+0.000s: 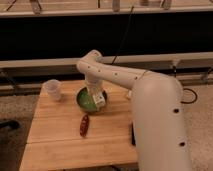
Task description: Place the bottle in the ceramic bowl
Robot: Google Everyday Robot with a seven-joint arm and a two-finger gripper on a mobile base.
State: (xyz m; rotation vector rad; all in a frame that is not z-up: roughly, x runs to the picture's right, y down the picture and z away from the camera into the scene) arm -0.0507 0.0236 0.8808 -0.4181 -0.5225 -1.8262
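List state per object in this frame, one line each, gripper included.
gripper: reaching down over the ceramic bowl, at its right side.
bottle: whitish, at the gripper, over the bowl's inside; whether it rests on the bowl cannot be told.
ceramic bowl: upright on the wooden table.
plastic cup: upright, left of the bowl, apart from it.
dark red item: lying flat in front of the bowl.

Lab-like test space: pale wooden butcher-block table (60, 135) before a dark railed barrier (60, 40); gripper (96, 101) above the table
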